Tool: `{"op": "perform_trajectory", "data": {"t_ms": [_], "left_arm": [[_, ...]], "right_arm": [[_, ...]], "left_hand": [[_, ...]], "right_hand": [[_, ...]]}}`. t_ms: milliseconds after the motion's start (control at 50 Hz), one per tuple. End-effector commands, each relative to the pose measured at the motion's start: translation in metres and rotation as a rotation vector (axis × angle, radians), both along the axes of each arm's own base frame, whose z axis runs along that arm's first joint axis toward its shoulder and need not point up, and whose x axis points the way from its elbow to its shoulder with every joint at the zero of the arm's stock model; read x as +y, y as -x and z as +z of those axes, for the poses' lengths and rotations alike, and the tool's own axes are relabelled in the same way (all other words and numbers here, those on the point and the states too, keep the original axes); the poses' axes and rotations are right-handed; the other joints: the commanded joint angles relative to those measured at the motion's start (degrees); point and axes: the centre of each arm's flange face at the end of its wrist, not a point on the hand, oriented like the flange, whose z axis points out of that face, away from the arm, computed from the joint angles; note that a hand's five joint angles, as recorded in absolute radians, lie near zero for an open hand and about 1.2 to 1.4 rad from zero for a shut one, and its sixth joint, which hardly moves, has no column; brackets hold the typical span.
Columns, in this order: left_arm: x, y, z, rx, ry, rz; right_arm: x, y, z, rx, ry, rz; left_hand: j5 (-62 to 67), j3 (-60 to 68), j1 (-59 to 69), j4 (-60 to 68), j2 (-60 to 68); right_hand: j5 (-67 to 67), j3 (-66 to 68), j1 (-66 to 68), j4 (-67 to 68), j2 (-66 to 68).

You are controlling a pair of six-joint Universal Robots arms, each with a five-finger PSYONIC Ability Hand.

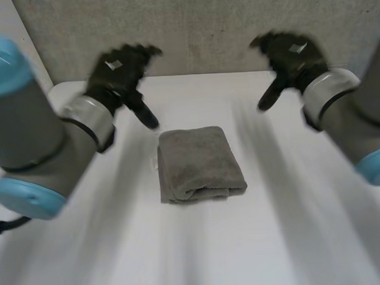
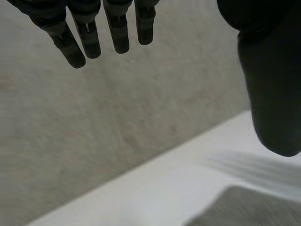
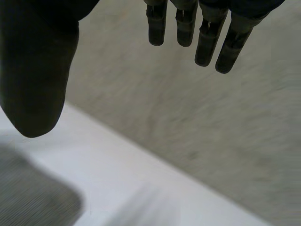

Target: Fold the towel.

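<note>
A grey towel point(image 1: 198, 164) lies folded into a small thick rectangle in the middle of the white table point(image 1: 276, 240). My left hand point(image 1: 121, 73) hovers above the table, behind and to the left of the towel, open and empty. My right hand point(image 1: 292, 59) hovers behind and to the right of it, also open and empty. In the left wrist view the straight fingers point(image 2: 117, 30) and thumb hang in the air, with a corner of the towel point(image 2: 249, 209) below the thumb. The right wrist view shows spread fingers point(image 3: 207, 35) and a towel corner point(image 3: 28, 197) under the thumb.
A grey wall point(image 1: 204, 28) stands right behind the table's far edge. Both grey arms reach in from the near corners. Bare white tabletop surrounds the towel on all sides.
</note>
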Motion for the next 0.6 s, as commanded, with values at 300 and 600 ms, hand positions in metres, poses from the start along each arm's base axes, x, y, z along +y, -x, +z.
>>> {"op": "perform_trajectory", "data": {"t_ms": [300, 600], "left_arm": [[0.011, -0.042, 0.047, 0.025, -0.127, 0.189], [0.011, -0.042, 0.047, 0.025, -0.114, 0.182]], "right_arm": [[0.006, 0.033, 0.033, -0.011, 0.005, -0.176], [0.009, 0.014, 0.019, 0.003, -0.019, -0.017]], "left_hand": [[-12.03, -3.38, -4.44, -4.71, -4.55], [-12.03, -3.38, -4.44, -4.71, -4.55]], "right_hand": [[-3.4, -3.93, -3.17, -4.47, -4.25], [-3.4, -3.93, -3.17, -4.47, -4.25]]}}
